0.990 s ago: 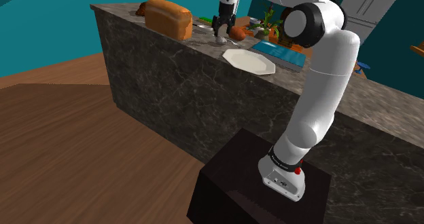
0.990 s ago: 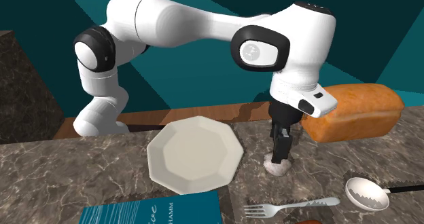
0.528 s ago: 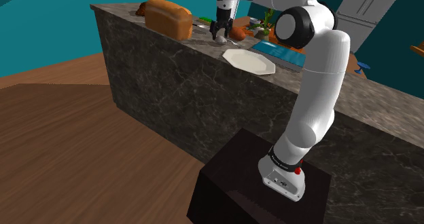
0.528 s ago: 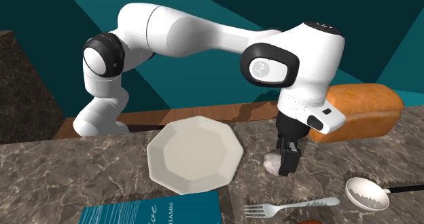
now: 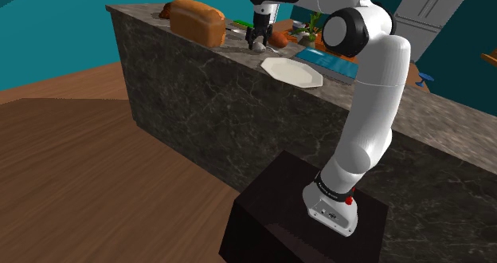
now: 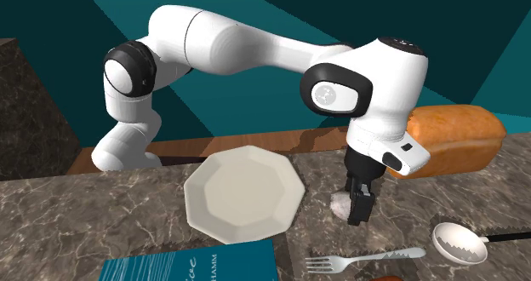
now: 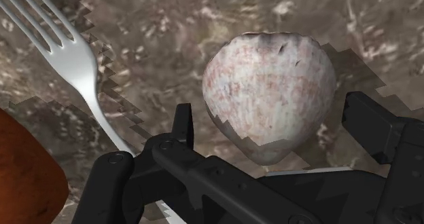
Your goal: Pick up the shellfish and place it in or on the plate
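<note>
A pale, pinkish ribbed shell (image 7: 272,80) lies on the dark marble counter. My black gripper (image 7: 275,121) is open and down at it, one finger (image 7: 181,121) on each side of the shell with a gap to both. In the second exterior view the gripper (image 6: 357,209) leans over the shell (image 6: 339,204), which peeks out beside the fingers. The white many-sided plate (image 6: 242,194) rests a short way off on that view's left. In the shoulder view the gripper (image 5: 257,41) hangs just beyond the plate (image 5: 292,70).
A loaf of bread (image 6: 455,139) stands behind the hand. A fork (image 6: 366,257) and a spoon (image 6: 459,242) lie near the shell, the fork (image 7: 64,60) close to one finger. A teal book (image 6: 191,267) lies beside the plate. An orange-brown object (image 7: 27,178) sits nearby.
The hand has shifted toward the second exterior view's right, tilted, and sunk closer to the counter around the shell. The shell has not moved. The fingers stay apart.
</note>
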